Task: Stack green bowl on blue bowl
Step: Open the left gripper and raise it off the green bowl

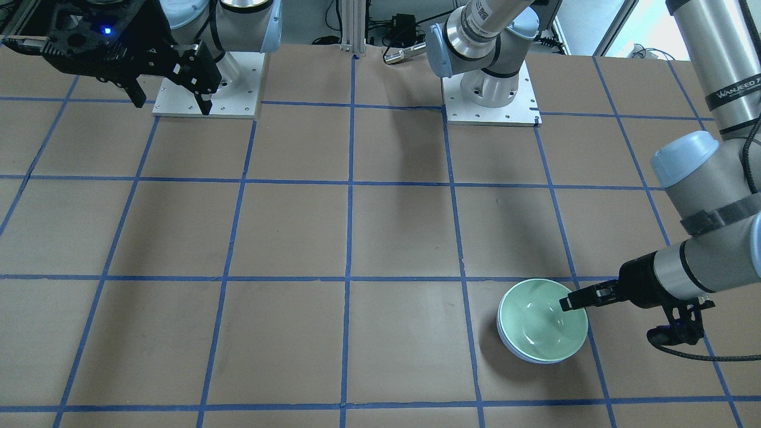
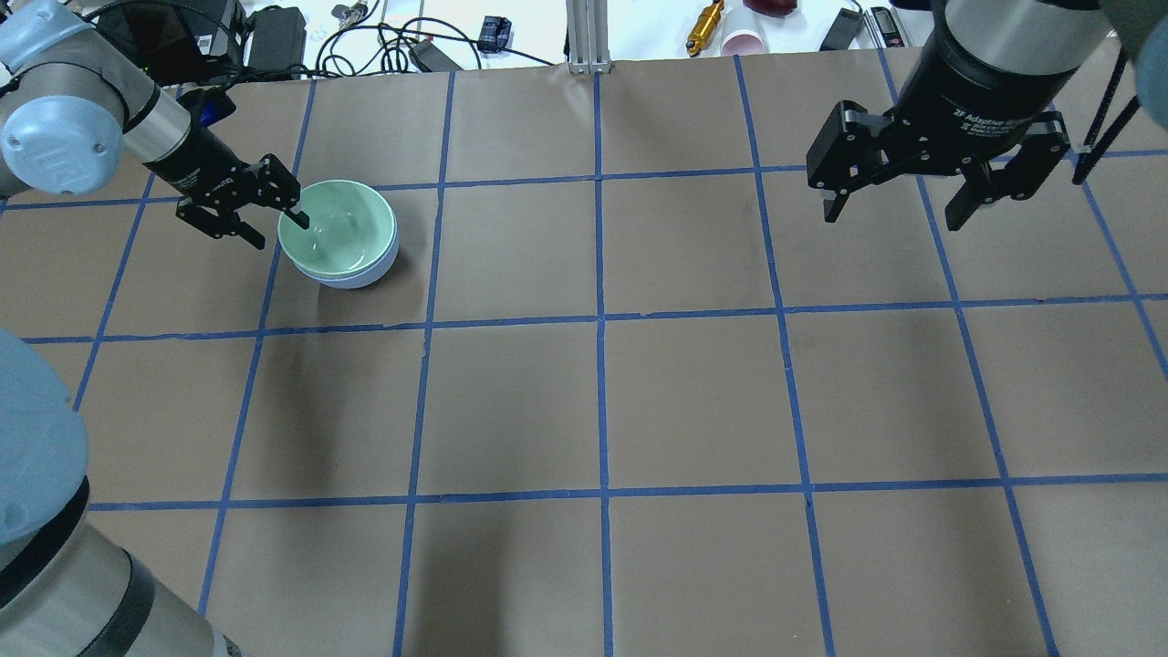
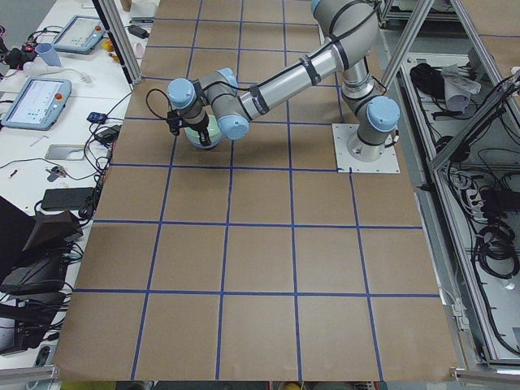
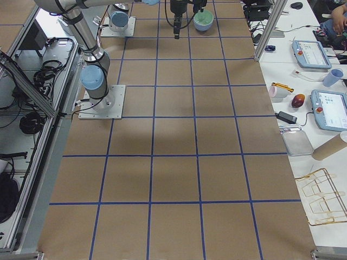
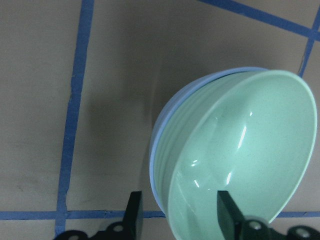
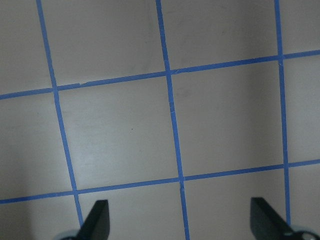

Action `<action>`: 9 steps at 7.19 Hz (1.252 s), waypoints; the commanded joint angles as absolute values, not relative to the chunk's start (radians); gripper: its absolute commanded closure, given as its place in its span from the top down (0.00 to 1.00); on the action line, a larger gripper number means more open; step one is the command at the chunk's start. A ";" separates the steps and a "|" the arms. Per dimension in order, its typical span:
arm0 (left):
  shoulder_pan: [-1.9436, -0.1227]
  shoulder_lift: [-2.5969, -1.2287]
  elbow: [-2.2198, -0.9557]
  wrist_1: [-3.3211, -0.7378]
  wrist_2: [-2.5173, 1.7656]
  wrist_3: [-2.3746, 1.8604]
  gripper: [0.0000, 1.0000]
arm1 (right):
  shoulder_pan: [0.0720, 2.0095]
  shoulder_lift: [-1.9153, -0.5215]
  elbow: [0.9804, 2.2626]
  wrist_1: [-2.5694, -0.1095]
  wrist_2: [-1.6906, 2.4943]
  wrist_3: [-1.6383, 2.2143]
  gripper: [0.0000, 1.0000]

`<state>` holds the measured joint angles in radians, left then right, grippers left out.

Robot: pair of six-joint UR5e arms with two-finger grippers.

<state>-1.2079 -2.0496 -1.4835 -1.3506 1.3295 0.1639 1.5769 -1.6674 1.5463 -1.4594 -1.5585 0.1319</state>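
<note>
Jaws of the left gripper [image 2: 281, 233] are standing apart, straddling the near rim of the stacked bowls: one finger [image 5: 227, 215] is reaching inside the green bowl [image 2: 342, 228], while the other is hanging outside, clear of the wall. The green bowl is sitting nested in the blue bowl [image 2: 356, 277], which is showing only as a band below it. The right gripper [image 2: 891, 219] is hovering wide open over the table [image 2: 693, 392], well apart from the bowls.
</note>
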 commanded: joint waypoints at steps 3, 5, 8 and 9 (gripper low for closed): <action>-1.329 -1.895 -1.457 -1.382 1.497 0.150 1.00 | 1.577 -1.667 1.548 -1.460 -1.559 0.132 1.00; -1.420 -1.800 -1.465 -1.420 1.502 0.152 1.00 | 1.577 -1.667 1.548 -1.460 -1.559 0.132 1.00; -1.560 -1.682 -1.468 -1.511 1.541 0.150 1.00 | 1.577 -1.667 1.546 -1.460 -1.559 0.132 1.00; -1.569 -1.651 -1.468 -1.552 1.540 0.150 1.00 | 1.577 -1.667 1.546 -1.460 -1.559 0.132 1.00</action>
